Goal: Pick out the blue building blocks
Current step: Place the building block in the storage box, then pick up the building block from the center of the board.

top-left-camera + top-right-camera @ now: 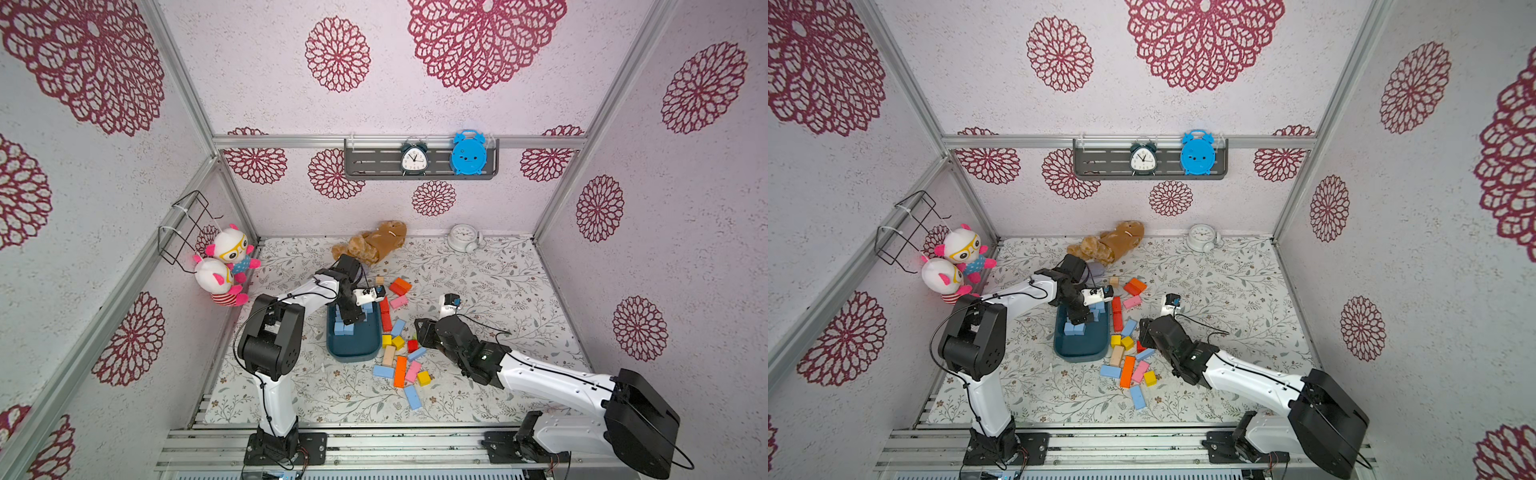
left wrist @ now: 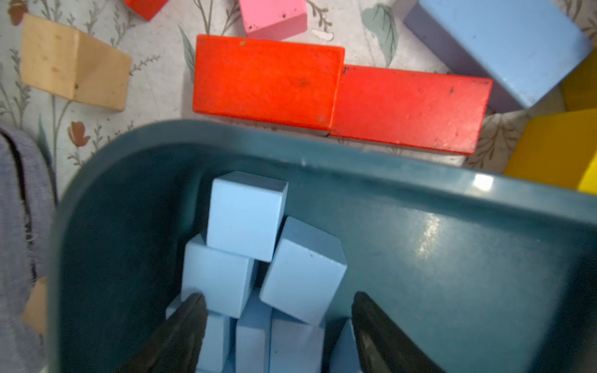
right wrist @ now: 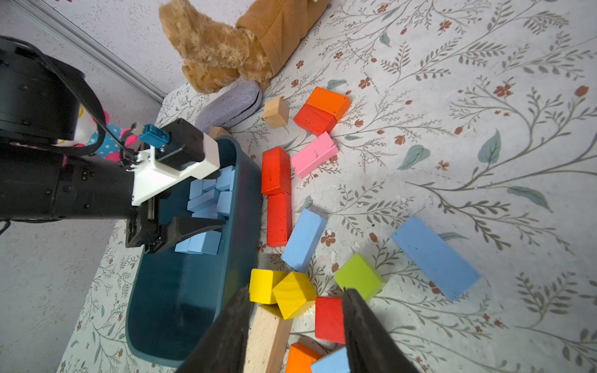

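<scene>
Above the dark teal tray [image 2: 436, 274]: left gripper [image 2: 277, 295], jaws spread, clamped on nothing. Heaped in the tray end directly below, several blue building blocks [image 2: 245, 213], cubes leaning on one another over bars. Step in hand, by the look of it: a drop-off into the tray, with more picking left.

Out on the floral mat [image 1: 478, 282], at least four more blue pieces in both top views, mixed in with red, yellow, orange, pink and tan ones. Nearest the tray, a blue bar [image 3: 303, 239], flat on the mat, just beside the two red bars [image 3: 277, 197] and roughly parallel to them, long axis pointing away from the robot's base.

Over the yellow cubes [image 3: 294, 294] and a red cube [image 3: 329, 319]: right gripper [image 3: 296, 292], jaws likewise apart and empty. Ahead of it, just past the yellow cubes, that blue bar. Well off to one side, a longer blue bar [image 3: 434, 256]. Probably another blue piece right under the wrist, though cut off at the frame edge.

Nearer arm for the loose bar, by this reading: the right. Best gripped across the short width, jaws square to the long axis.
</scene>
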`<state>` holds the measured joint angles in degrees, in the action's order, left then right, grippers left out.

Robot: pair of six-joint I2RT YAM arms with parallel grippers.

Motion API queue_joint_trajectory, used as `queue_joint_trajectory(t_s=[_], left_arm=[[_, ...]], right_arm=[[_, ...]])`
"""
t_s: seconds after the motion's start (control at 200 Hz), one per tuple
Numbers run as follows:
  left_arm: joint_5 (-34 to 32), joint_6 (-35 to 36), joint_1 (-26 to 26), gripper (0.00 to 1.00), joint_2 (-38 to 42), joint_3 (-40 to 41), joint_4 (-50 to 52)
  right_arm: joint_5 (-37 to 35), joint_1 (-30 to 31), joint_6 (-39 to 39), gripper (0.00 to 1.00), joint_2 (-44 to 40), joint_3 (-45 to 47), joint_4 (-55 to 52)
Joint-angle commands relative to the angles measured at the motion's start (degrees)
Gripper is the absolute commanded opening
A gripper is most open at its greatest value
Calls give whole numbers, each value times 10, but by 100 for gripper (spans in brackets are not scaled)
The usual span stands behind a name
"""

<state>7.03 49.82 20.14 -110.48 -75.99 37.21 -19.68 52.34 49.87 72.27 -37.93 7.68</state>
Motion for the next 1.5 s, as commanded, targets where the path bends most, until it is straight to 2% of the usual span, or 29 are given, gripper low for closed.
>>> queue_joint_trajectory(t_s=[0.0, 0.185, 0.33, 0.505, 0.68, 0.74, 0.825, 1.066, 1.111, 1.301, 1.491], left_arm=[[-3, 0, 6, 79, 27, 12, -45], [-2, -49, 19, 86, 54, 13, -57], [35, -178, 21, 92, 72, -24, -39], [115, -321, 20, 99, 89, -68, -18], [152, -394, 28, 98, 85, -119, -14], [149, -390, 38, 97, 78, -132, -15], [129, -350, 63, 96, 62, -153, 2], [16, -162, 156, 98, -15, -224, 71], [1, -140, 167, 98, -51, -239, 80], [11, -126, 179, 98, -125, -317, 114], [29, -119, 179, 96, -190, -377, 124]], right_arm=[[4, 2, -13, 50, 5, -19, 11], [10, -1, -17, 50, 16, -21, 17], [24, -8, -27, 50, 30, -40, 3], [61, -21, -20, 50, 57, -51, -4], [98, -40, -13, 50, 86, -50, 9], [101, -41, -11, 50, 91, -47, 14], [103, -41, -8, 50, 91, -44, 17], [78, -41, 27, 50, 75, 7, 54], [78, -41, 31, 51, 69, 22, 66], [56, -39, 48, 51, 28, 71, 57], [6, -43, 58, 53, -59, 104, -6]])
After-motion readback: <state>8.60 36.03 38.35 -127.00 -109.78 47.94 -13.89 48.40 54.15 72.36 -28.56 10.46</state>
